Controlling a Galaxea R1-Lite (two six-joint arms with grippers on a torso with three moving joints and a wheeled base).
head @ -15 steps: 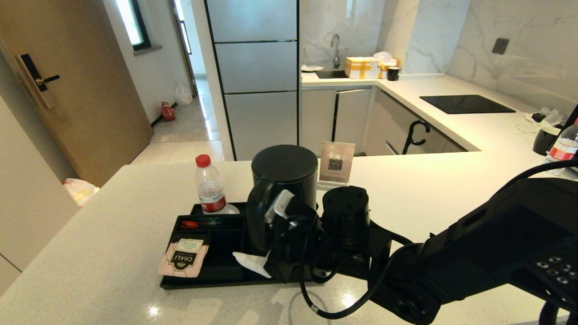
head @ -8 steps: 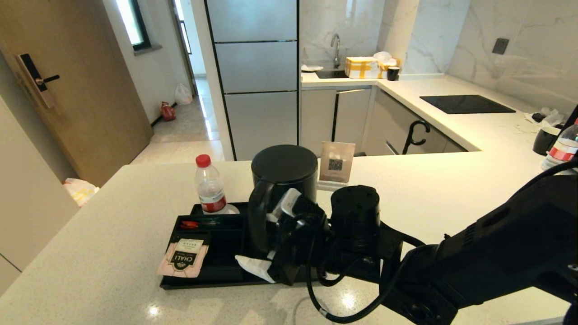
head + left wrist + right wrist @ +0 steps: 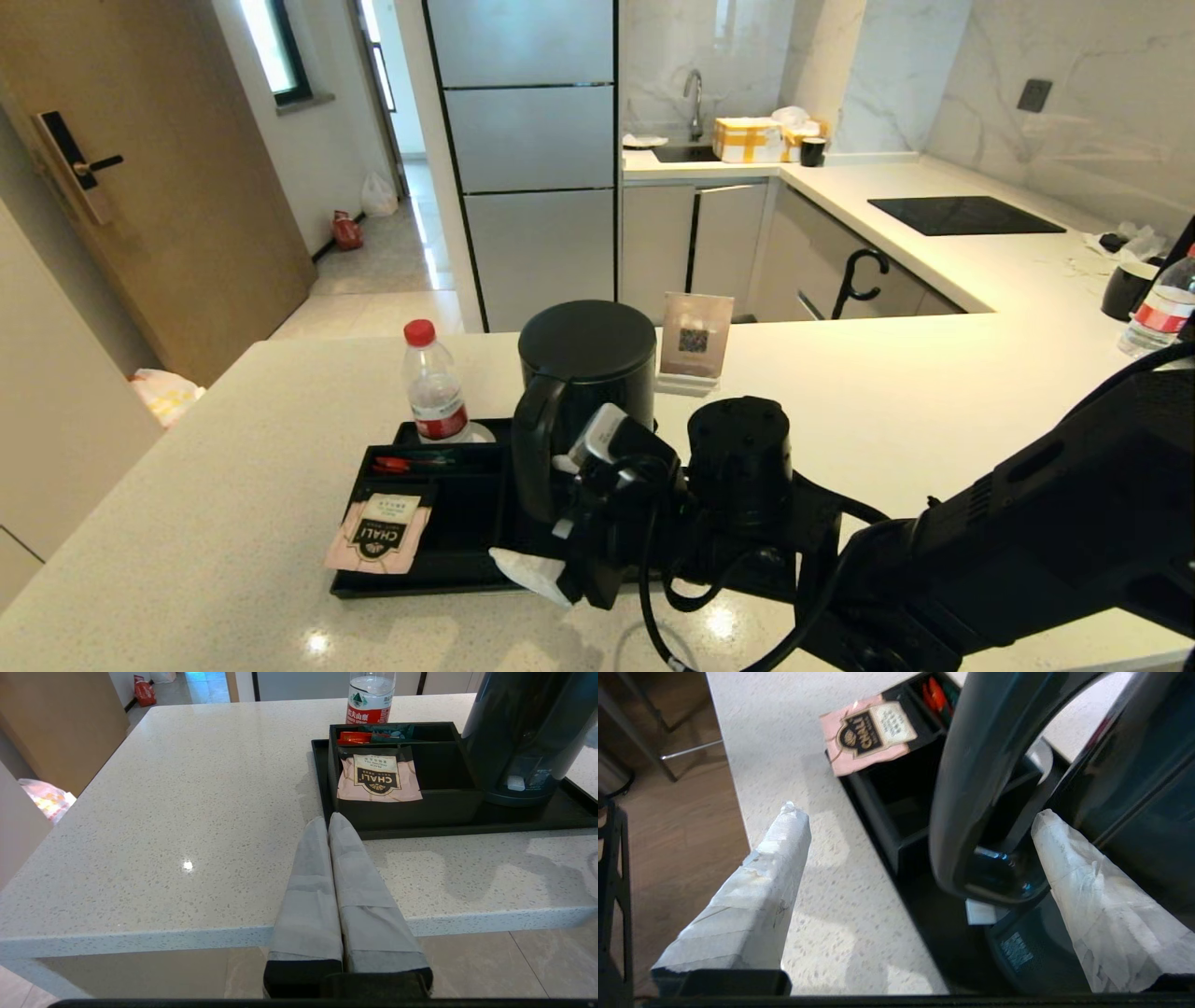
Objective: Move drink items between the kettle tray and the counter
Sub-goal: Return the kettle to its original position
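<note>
The matte-black kettle (image 3: pixel 588 359) stands upright on the black kettle tray (image 3: pixel 448 574), on the white speckled counter (image 3: pixel 187 523). My right gripper (image 3: pixel 560 504) is open and straddles the kettle's loop handle (image 3: pixel 971 765). One white-wrapped finger (image 3: pixel 784 830) is outside the handle over the counter. The other finger (image 3: pixel 1064 858) sits between handle and kettle body (image 3: pixel 1134 765). The pink CHALI sachet (image 3: pixel 378 534) lies across the tray's front left compartment, overhanging the rim. My left gripper (image 3: pixel 329 821) is shut and empty, at the counter's front edge near the tray's corner.
A water bottle (image 3: pixel 433 383) with a red cap stands at the tray's back left corner. Red and green packets (image 3: pixel 411 460) lie in the rear compartment. A QR sign (image 3: pixel 695 338) stands behind the kettle. Another bottle (image 3: pixel 1158 308) and a black mug (image 3: pixel 1125 289) stand far right.
My right arm has shifted slightly to the right and toward the counter's front edge, its gripper still open around the handle. The kettle and sachet have not moved.
</note>
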